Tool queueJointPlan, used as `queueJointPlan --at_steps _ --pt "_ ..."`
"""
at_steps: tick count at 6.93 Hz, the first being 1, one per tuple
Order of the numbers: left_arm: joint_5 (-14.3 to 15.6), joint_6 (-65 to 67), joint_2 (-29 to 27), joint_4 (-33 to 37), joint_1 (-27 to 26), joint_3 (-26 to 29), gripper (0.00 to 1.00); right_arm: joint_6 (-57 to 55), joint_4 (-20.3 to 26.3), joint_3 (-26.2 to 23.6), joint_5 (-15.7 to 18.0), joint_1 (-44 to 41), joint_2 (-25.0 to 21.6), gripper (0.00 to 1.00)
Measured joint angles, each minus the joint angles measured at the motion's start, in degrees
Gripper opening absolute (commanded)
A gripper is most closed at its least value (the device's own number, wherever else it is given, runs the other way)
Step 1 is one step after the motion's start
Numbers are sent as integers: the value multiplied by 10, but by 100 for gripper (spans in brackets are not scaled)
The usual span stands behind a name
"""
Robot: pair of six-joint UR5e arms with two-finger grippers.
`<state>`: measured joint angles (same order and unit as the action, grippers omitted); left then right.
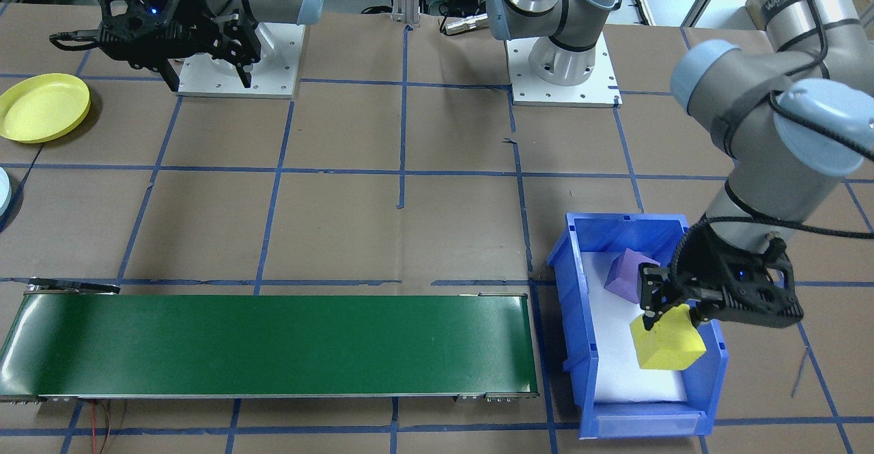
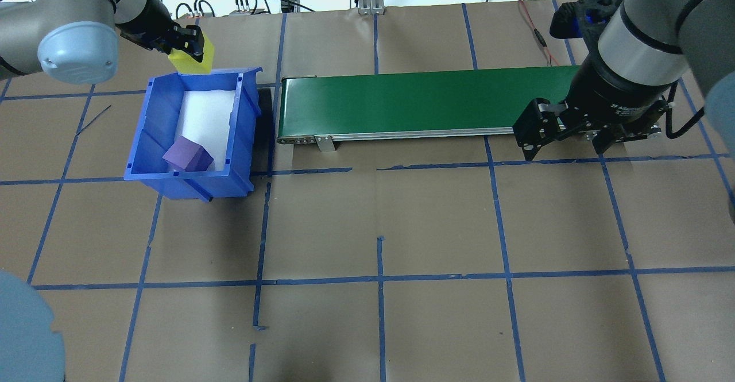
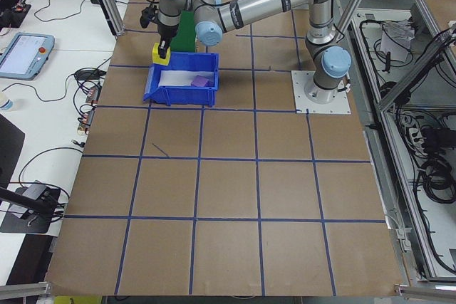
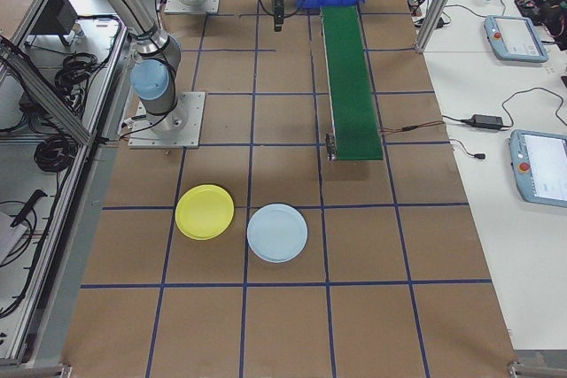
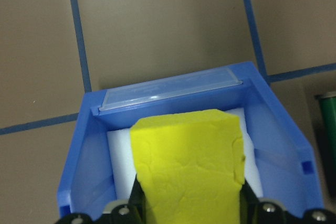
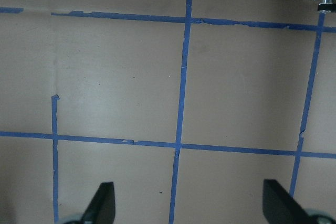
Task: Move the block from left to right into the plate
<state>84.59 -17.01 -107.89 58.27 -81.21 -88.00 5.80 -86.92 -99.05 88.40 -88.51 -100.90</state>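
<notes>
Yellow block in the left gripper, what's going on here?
The left gripper is shut on the yellow block and holds it above the blue bin. A purple block lies in the bin. The green conveyor next to the bin carries nothing. The right gripper hangs open over bare table near the conveyor's far end. A yellow plate and a pale blue plate sit empty beyond it.

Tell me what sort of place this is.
Most likely a robotics lab test cell: two arms bolted to a paper-covered table taped into a blue grid, a small green conveyor, and operator tablets on the side benches.
</notes>
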Motion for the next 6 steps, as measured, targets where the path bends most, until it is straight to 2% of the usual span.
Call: queueJointPlan --at_steps 3,6 --pt "-12 80 4 -11 -86 -24 33 0 0 -1 -1 0 0 100" --pt "-32 104 -29 -119 -103 -80 33 0 0 -1 1 0 0 100"
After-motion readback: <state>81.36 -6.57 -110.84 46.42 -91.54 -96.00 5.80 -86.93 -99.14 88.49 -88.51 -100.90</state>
